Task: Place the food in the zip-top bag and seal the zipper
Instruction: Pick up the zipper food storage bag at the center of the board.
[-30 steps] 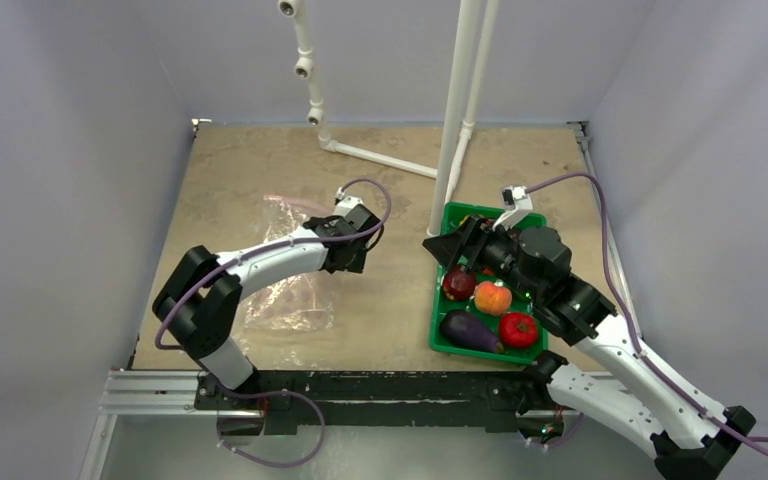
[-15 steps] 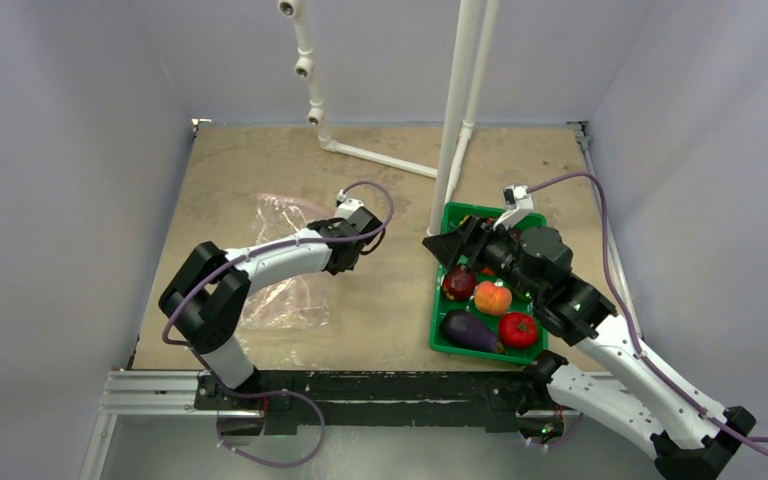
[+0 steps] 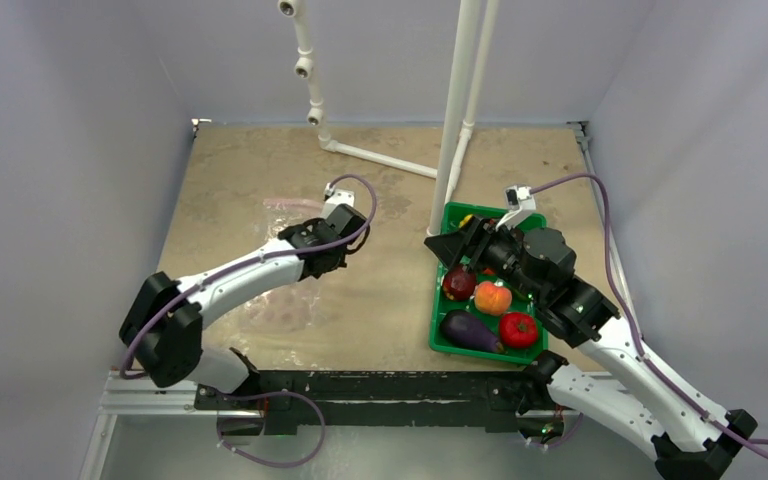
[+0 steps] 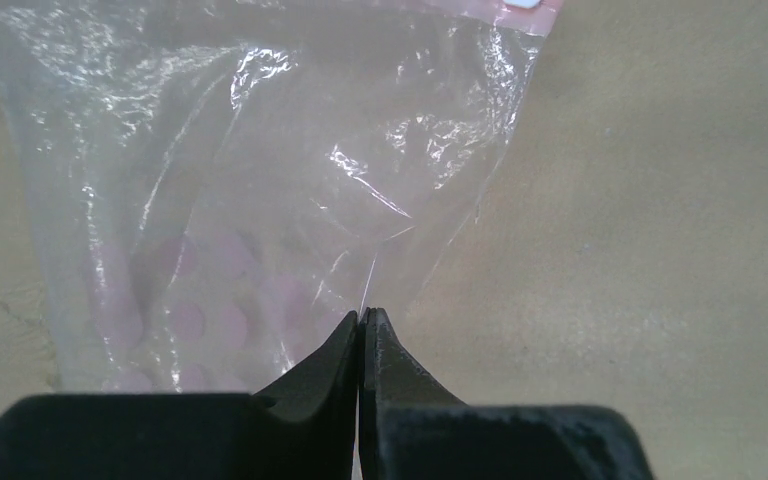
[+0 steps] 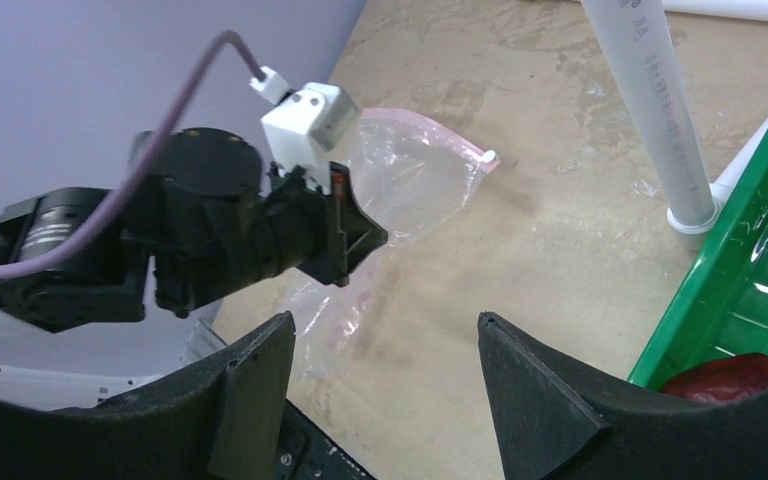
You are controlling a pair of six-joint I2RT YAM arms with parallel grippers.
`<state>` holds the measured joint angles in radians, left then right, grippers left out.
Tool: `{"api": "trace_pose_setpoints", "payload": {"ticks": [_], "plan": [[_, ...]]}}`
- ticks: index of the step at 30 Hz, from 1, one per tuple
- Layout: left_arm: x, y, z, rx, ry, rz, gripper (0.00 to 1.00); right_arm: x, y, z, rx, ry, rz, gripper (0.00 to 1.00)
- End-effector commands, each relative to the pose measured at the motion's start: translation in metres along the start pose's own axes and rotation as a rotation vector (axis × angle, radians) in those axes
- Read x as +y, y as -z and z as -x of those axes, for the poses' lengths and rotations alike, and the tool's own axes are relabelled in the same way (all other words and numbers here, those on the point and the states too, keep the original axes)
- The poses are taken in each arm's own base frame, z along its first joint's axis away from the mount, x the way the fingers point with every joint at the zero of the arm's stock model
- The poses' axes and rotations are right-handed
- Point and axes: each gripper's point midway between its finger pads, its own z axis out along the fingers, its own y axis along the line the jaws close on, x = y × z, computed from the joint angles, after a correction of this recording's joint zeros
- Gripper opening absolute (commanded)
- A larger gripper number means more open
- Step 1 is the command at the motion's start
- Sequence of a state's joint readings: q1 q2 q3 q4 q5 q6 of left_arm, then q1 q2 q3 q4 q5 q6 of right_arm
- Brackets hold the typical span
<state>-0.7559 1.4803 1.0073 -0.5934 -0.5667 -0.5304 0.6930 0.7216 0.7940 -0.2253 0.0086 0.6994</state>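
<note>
The clear zip-top bag [image 3: 288, 300] lies at mid-left of the table, its pink zipper [image 3: 286, 203] at the far end. My left gripper [image 3: 332, 257] is shut on the bag's right side edge; in the left wrist view a thin fold of bag [image 4: 260, 180] runs into the closed left gripper [image 4: 362, 318], with the zipper [image 4: 480, 8] at the top. The food sits in the green tray [image 3: 438, 335]: purple eggplant [image 3: 470, 331], red tomato [image 3: 518, 329], peach [image 3: 493, 297]. My right gripper [image 3: 438, 247] hovers open over the tray's left rim, right gripper [image 5: 385, 335] empty, facing the bag [image 5: 410, 180].
White PVC pipes [image 3: 457, 110] rise from the table behind the tray, and another pipe [image 3: 380, 157] lies along the back. In the right wrist view the upright pipe [image 5: 650, 100] stands beside the tray [image 5: 760, 270]. Walls enclose left, right and back.
My left gripper went from open to shut on the bag's edge, and the left arm rose a little. The right arm barely moved.
</note>
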Motion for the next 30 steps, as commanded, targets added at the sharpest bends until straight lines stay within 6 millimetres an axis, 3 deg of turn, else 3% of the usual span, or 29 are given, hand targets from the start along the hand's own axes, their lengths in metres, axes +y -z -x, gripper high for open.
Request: {"api": "trace_pose_setpoints", "payload": {"ticks": [1,8,20,30], "plan": [[-0.005,0.026,0.011,-0.040,-0.036,-0.106,0.00,0.010,0.003,0.017,-0.057,0.003,0.023,0.70],[-0.005,0.056,0.006,-0.049,-0.108,-0.220,0.00,0.016,-0.002,0.023,-0.049,0.037,0.028,0.69],[-0.017,0.115,0.008,-0.227,-0.128,-0.529,0.00,0.004,-0.014,0.029,-0.042,0.007,-0.076,0.69],[-0.026,0.155,0.015,-0.345,-0.130,-0.713,0.00,-0.023,-0.020,0.002,-0.001,-0.159,-0.189,0.67]]}}
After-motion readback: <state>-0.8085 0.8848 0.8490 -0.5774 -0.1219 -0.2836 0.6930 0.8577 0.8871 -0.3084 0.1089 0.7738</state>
